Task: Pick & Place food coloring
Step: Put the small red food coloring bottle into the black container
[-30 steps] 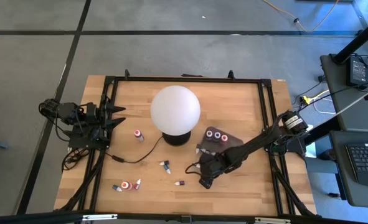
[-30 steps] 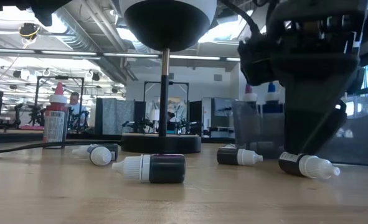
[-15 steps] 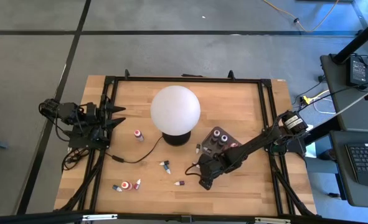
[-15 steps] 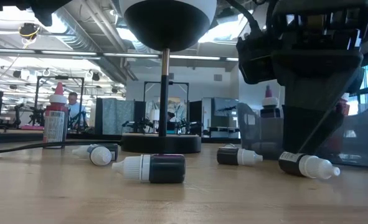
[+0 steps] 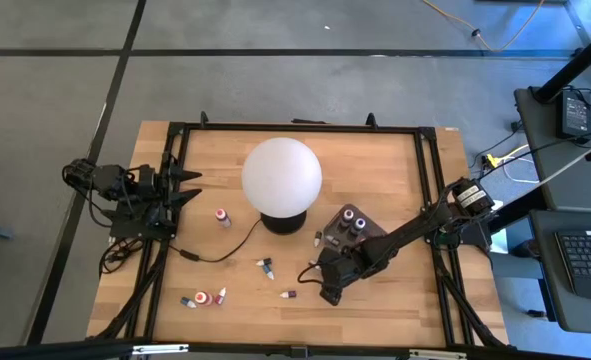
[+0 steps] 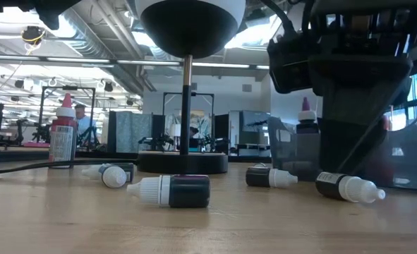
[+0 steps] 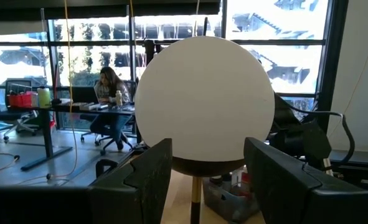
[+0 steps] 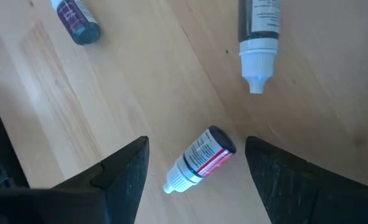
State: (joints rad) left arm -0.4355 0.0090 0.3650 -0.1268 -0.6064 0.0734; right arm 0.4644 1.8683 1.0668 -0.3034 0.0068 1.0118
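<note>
Centre the right gripper (image 8: pixel 193 165), jaws wide and empty, over the lying bottle (image 8: pixel 199 158). Descend squarely, then close. The left gripper (image 7: pixel 205 177) waits open, empty.

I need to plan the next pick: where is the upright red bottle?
In the high view, the red bottle stands alone left of the globe lamp, on the left arm's side.

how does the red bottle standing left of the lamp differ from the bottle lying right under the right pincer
The red bottle stands upright left of the lamp base; the bottle under the right pincer lies on its side.

The standing one is far from the right arm; the lying one sits between the open right pincer's fingers, not yet touched.

Both are tiny, pale-tipped bottles with red on them, resting on the wooden table.
</note>
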